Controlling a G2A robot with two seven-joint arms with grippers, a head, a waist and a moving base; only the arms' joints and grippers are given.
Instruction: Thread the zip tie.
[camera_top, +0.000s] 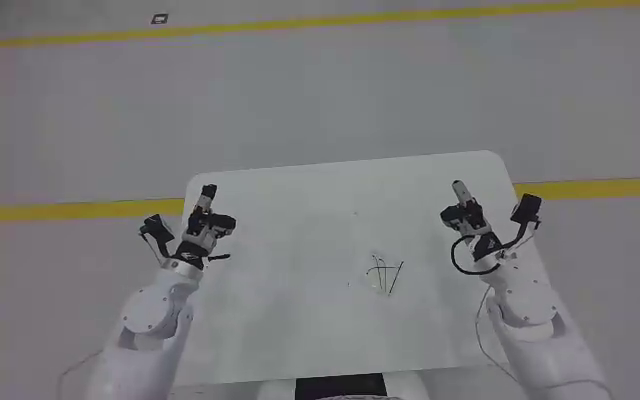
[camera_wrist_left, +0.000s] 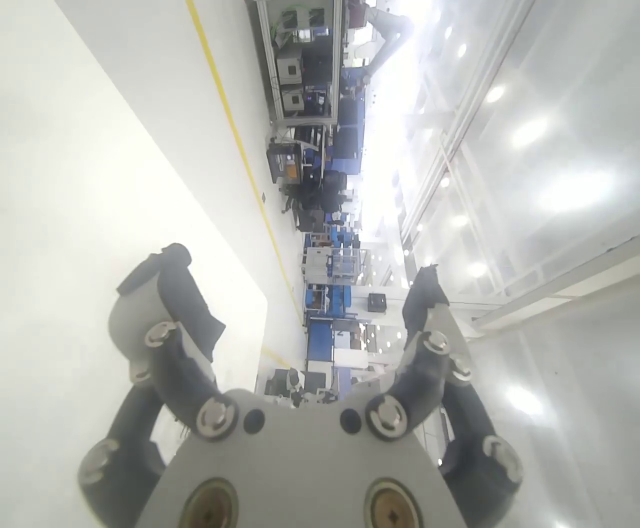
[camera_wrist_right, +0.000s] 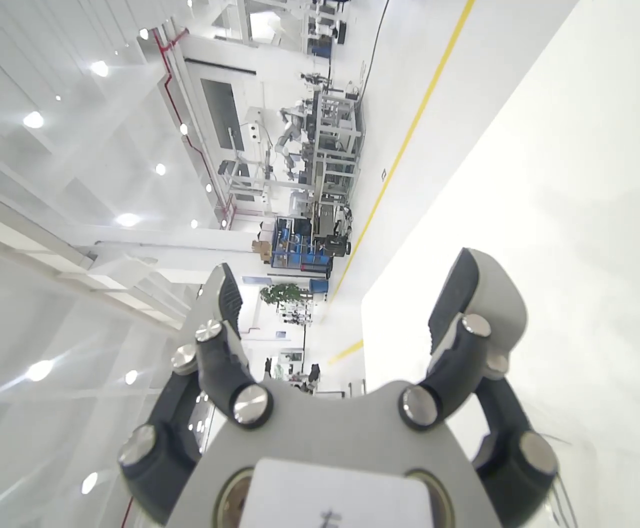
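White and smooth, the table (camera_top: 300, 200) with round corners holds thin dark zip tie strips (camera_top: 385, 272) lying flat a little right of its middle, while the shiny grey-and-black left hand (camera_wrist_left: 300, 270) and right hand (camera_wrist_right: 345, 272) are wide open, holding nothing, above a grey floor (camera_top: 400, 90) with yellow lines (camera_top: 300, 22).

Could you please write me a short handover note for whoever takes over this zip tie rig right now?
The left pincer is open and empty, by the left edge of the table.
The right pincer is open and empty, by its right edge.
The zip ties lie in a small loose bunch on the table, right of centre, touched by neither pincer.
Done: nothing yet; no tie is picked up.
Left: grasp one tie and thread it.
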